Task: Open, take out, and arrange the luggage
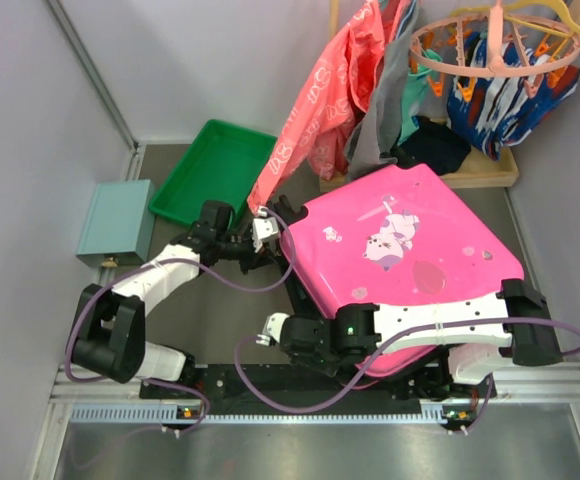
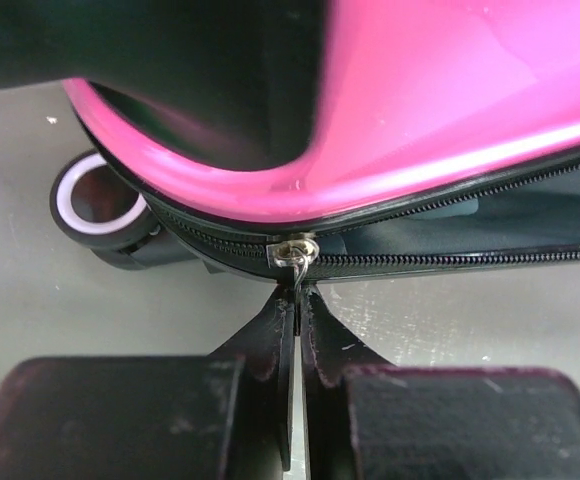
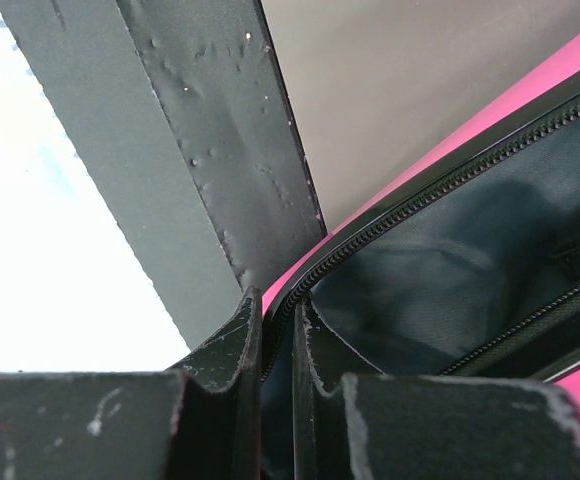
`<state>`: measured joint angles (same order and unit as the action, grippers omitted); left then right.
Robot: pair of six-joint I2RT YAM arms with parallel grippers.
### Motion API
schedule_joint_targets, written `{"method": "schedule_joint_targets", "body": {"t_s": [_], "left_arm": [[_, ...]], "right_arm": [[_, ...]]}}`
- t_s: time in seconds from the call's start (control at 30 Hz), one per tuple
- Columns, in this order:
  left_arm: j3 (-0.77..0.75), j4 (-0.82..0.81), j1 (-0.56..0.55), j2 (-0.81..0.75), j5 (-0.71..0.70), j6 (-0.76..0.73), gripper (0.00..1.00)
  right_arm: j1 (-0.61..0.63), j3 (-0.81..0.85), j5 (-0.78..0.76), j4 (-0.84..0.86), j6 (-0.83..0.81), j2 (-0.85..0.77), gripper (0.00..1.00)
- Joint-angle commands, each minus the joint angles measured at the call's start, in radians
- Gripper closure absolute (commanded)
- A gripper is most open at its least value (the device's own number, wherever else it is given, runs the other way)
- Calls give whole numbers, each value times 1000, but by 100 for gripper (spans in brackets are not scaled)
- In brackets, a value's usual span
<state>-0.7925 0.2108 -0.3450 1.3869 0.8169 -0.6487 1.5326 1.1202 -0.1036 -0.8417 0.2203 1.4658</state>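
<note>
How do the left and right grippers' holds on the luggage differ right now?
The left gripper pinches the small metal zipper pull; the right gripper clamps the lid's zippered rim. The left works at the left side of the luggage, by a wheel; the right works at its near edge. Both are shut on it.

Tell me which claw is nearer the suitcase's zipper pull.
Left. The left claw pinches the zipper pull itself; the right claw grips the pink suitcase rim farther along the zip.

Hot-pink, stickered luggage [image 1: 400,240] lies sticker-side up, partly unzipped, lining showing.
</note>
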Motion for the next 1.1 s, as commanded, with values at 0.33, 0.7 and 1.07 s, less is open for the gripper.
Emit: {"method": "schedule_joint_targets", "body": {"t_s": [0.33,0.7,1.07], "left_arm": [[-123,-111,11,-17,-39,81,100],[-183,-136,40,58,-116,70,100],[-62,-151,40,-45,28,90,100]], "right_arm": [[15,-76,289,118,16,2,100],[64,-106,377,17,91,-31,100],[72,250,-168,-78,160,52,45]]}}
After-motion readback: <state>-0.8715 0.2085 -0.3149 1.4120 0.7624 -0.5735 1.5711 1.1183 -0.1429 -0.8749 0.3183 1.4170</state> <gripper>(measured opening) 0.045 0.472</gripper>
